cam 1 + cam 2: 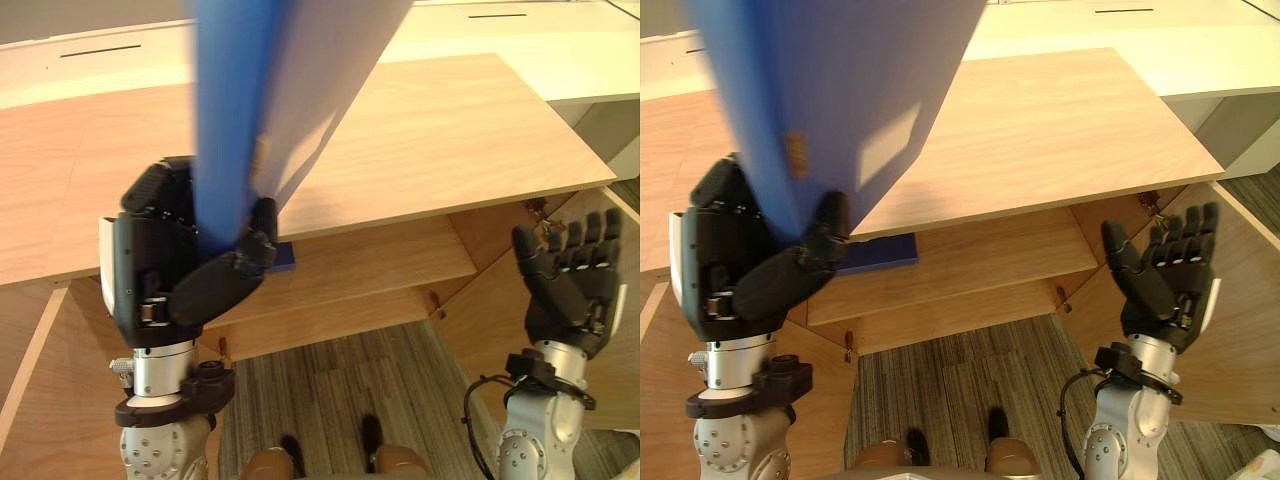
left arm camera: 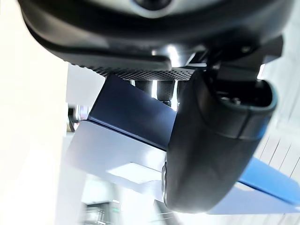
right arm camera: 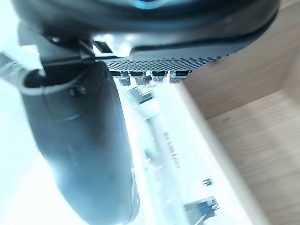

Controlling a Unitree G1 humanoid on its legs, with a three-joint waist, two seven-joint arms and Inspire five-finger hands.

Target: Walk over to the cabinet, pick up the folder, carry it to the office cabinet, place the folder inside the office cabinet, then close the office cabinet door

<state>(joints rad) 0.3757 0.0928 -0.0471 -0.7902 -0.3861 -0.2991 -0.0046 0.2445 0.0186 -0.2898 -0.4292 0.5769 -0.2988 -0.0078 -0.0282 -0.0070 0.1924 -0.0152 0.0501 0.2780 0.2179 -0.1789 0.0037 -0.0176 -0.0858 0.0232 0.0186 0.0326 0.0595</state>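
Note:
A blue folder (image 1: pixel 235 110) stands nearly upright, held by its lower end in my left hand (image 1: pixel 165 265), whose fingers and thumb are curled round it; the same folder (image 1: pixel 830 90) rises out of the top of the right eye view. In the left wrist view the thumb (image 2: pixel 211 145) lies across the folder's pale-looking cover. My right hand (image 1: pixel 568 285) is held out open at the right, holding nothing. In front stands the wooden office cabinet (image 1: pixel 440 130), with both of its doors swung open and its shelves (image 1: pixel 380 265) visible below the top.
Another dark blue flat item (image 1: pixel 880 253) lies on the upper shelf inside the cabinet. The right door (image 1: pixel 1240 300) stands open close behind my right hand; the left door (image 1: pixel 40 390) is open at the lower left. Grey carpet (image 1: pixel 330 390) lies below. A white counter (image 1: pixel 520 40) runs behind.

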